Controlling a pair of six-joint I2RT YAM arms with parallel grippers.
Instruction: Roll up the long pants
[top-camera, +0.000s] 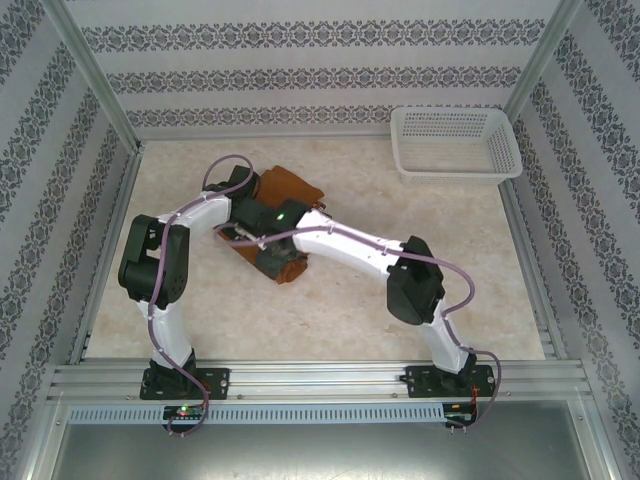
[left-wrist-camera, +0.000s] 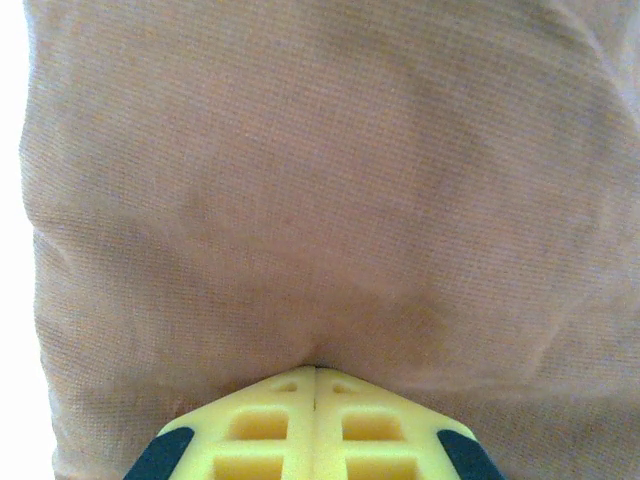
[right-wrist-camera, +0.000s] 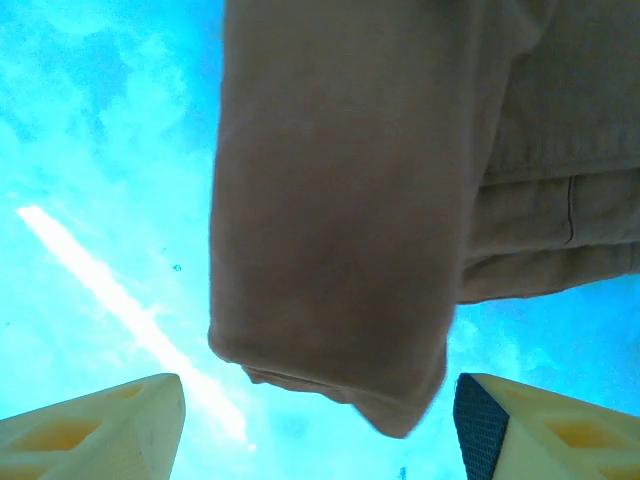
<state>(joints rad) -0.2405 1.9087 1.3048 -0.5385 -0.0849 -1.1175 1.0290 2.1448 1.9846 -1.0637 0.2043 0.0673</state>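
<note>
Top view: the long pants (top-camera: 292, 190) are rust-brown, plain cloth, bunched into a compact bundle near table centre, slightly toward 11 o'clock. A flat folded part shows at the bundle's 12 o'clock. A darker, thick rolled end sits at its 6 o'clock, near (top-camera: 280, 268). Both arm wrists lie over the bundle and hide its middle. White mesh basket (top-camera: 455, 170) is at 1 o'clock on the table (top-camera: 400, 310), well apart from the pants.

Left wrist view: pants cloth (left-wrist-camera: 330, 200) shows a fine woven texture in a washed-out tan tone, with soft wrinkles running in from 9 o'clock. The left gripper (left-wrist-camera: 315, 375) is at 6 o'clock, yellow fingers (left-wrist-camera: 260, 425) pressed together with no gap. The tips touch the cloth, which dimples right at them. Cannot tell whether any fold is pinched.

Right wrist view: a fat rounded roll of the pants (right-wrist-camera: 340, 220) comes down from 12 o'clock, its end hemmed and slightly floppy. Flatter layers with a stitched seam sit at 3 o'clock. The right gripper (right-wrist-camera: 318, 385) is spread wide. One yellow finger (right-wrist-camera: 100, 425) is at 7 o'clock and the other, with a dark pad (right-wrist-camera: 480, 425), at 5 o'clock. The roll's end lies between them; neither finger visibly touches it. The table reads blue here.
</note>
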